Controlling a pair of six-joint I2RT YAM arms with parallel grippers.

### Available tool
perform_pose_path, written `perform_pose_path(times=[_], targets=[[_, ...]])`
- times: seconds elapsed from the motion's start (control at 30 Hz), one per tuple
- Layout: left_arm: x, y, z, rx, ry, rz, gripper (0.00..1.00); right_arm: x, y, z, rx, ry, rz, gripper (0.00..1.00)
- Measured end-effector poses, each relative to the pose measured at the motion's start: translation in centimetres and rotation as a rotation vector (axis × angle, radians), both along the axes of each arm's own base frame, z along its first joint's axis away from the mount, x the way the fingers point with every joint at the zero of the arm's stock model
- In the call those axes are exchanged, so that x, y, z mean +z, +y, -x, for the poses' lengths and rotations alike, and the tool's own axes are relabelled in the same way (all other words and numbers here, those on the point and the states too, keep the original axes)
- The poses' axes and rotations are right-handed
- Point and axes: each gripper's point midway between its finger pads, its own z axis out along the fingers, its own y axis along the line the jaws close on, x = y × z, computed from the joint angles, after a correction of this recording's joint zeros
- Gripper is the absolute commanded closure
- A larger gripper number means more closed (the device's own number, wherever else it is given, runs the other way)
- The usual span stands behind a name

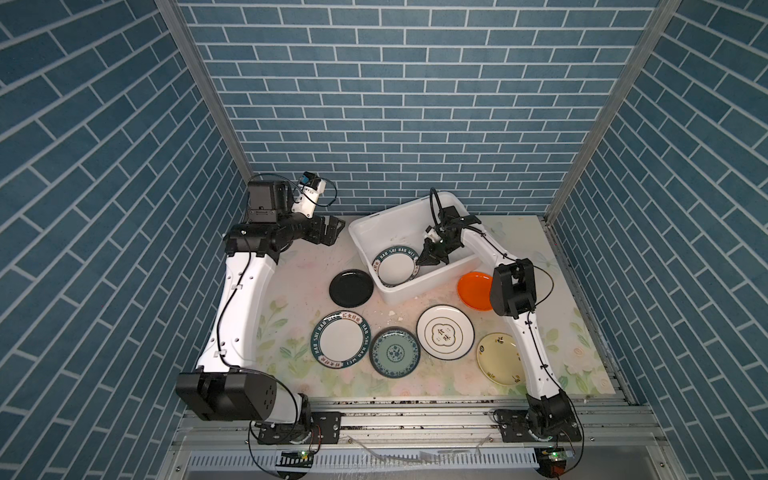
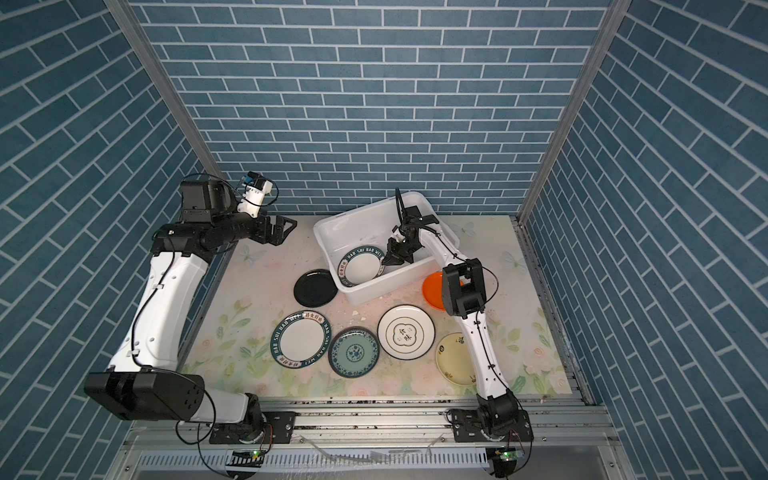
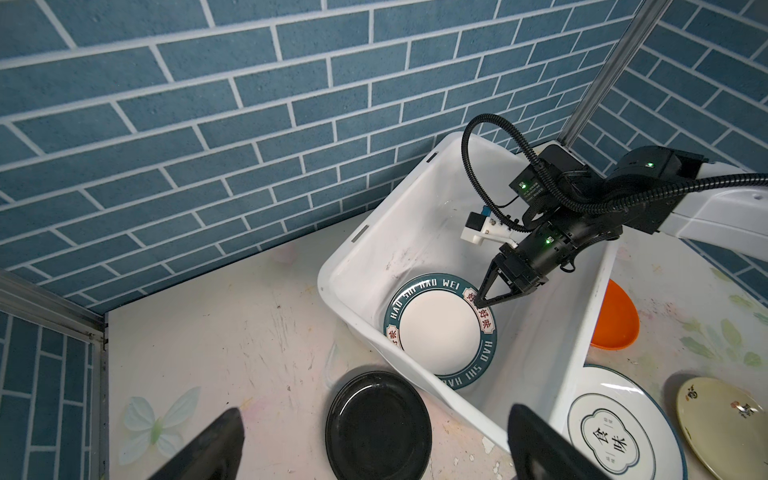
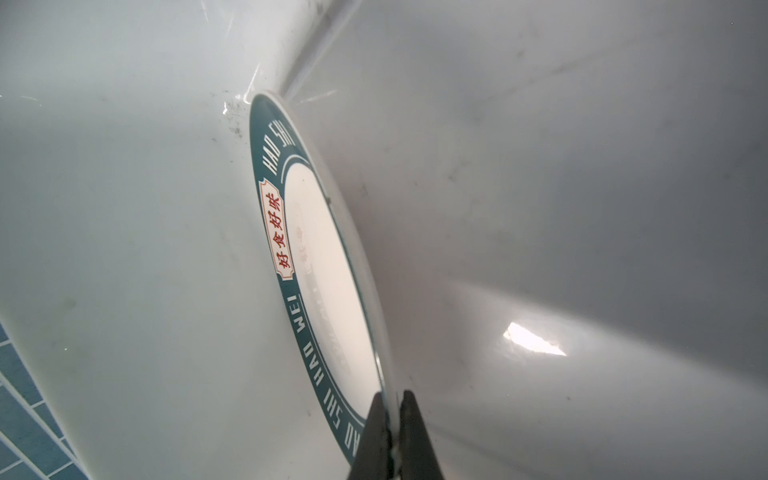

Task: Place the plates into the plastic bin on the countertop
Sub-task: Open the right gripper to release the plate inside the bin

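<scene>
The white plastic bin (image 1: 419,287) stands at the back of the countertop (image 1: 299,266). Inside it a white plate with a dark lettered rim (image 1: 395,267) (image 4: 324,270) leans tilted, and my right gripper (image 1: 419,262) (image 4: 392,399) is shut on its rim. My left gripper (image 1: 332,228) (image 3: 376,411) hangs open at the back left, holding nothing. On the countertop lie a black plate (image 1: 351,287), a second lettered plate (image 1: 340,340), a teal patterned plate (image 1: 395,352), a white quatrefoil plate (image 1: 445,332), an orange plate (image 1: 473,289) and a cream-yellow plate (image 1: 496,359).
My right arm's elbow (image 1: 513,291) hangs over part of the orange plate, and its upper arm crosses the edge of the cream-yellow one. Small white chips (image 1: 390,312) lie in front of the bin. A grey metal rail (image 1: 415,409) runs along the front; blue brick walls enclose three sides.
</scene>
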Motion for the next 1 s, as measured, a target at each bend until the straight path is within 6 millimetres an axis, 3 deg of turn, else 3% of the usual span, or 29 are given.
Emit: perform_pose_path(times=[0.83,1.0], targets=[[-1.6,0.0,-0.3,0.007,0.042,0.012,0.00,-2.2,0.0,-0.3,0.000,0.028,0.010,0.80],[-1.6,-0.1,-0.3,0.008,0.042,0.014,0.00,-2.4,-0.2,-0.2,0.001,0.025,0.021,0.70]])
